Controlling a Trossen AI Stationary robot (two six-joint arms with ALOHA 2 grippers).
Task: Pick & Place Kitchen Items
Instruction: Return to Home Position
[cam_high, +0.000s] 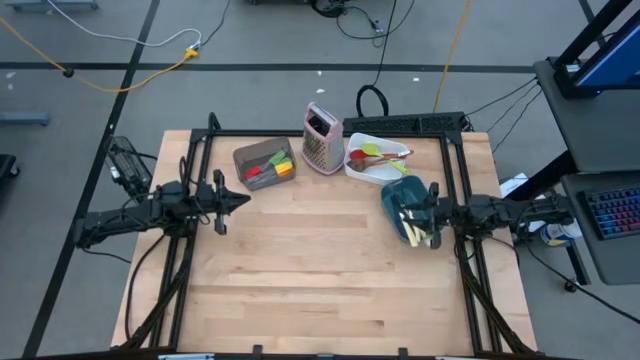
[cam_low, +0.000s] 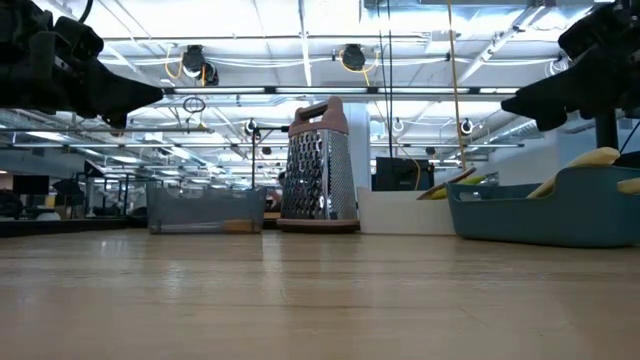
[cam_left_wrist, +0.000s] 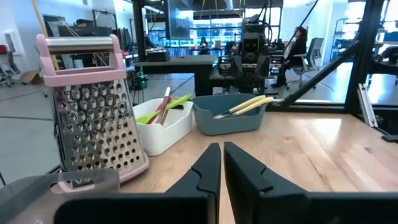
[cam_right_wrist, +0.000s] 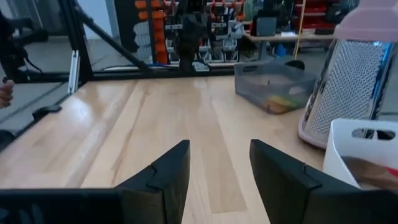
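Observation:
The kitchen items lie sorted in three containers at the table's far side. Red, green and orange utensils (cam_high: 270, 168) fill the grey container (cam_high: 248, 156). A red spoon (cam_high: 357, 156) and green utensils (cam_left_wrist: 163, 107) lie in the white container (cam_high: 372, 173). Cream-handled knives (cam_left_wrist: 245, 106) lean on the rim of the teal container (cam_high: 398, 198). My left gripper (cam_left_wrist: 222, 165) hovers shut at the table's left, pointing level toward the right. My right gripper (cam_right_wrist: 219, 168) hovers open and empty above the teal container, pointing level toward the left.
An upright metal box grater with pink trim (cam_high: 322, 140) stands between the grey and white containers. The wide near half of the wooden table (cam_high: 320, 290) lies between the two arms. A black frame rail (cam_high: 330, 131) borders the table's far edge.

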